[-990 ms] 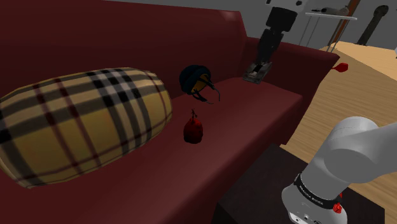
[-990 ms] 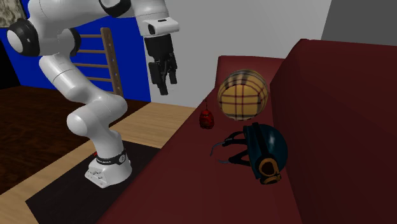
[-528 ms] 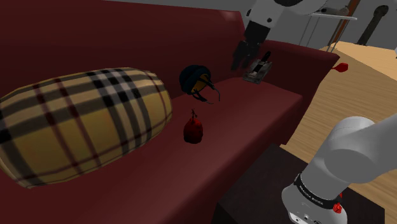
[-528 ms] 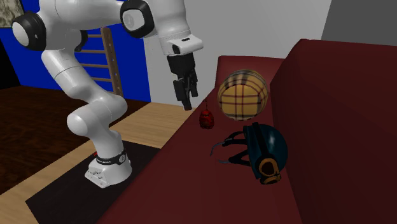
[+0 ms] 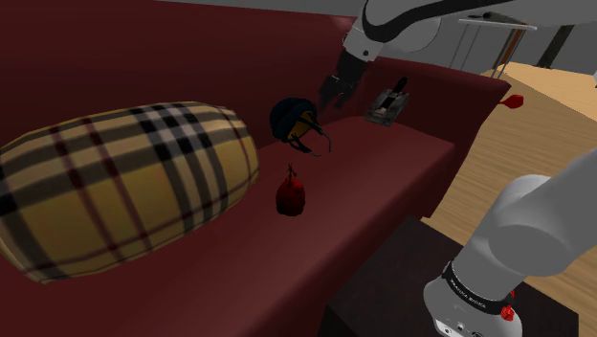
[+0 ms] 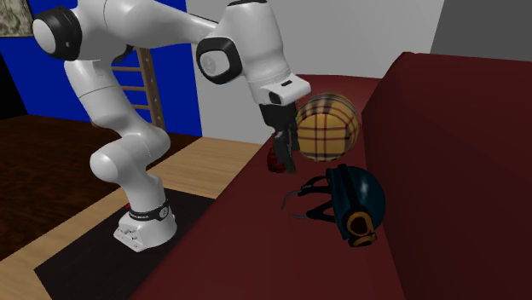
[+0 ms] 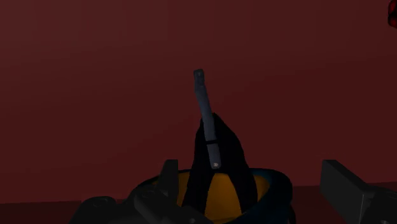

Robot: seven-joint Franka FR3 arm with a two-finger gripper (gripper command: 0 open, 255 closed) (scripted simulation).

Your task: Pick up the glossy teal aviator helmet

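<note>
On the dark red sofa point(image 5: 383, 163), a plaid cushion point(image 5: 124, 191) filled the shoulder view's left, the dark teal helmet point(image 5: 290, 117) lay at upper centre, and the black fingers point(image 7: 347, 188) hung spread apart, grasping nothing, close by the helmet's right.

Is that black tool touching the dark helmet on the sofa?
Apart. In the second exterior view the tool hangs over the sofa, whose red seat shows between it and the helmet.
</note>
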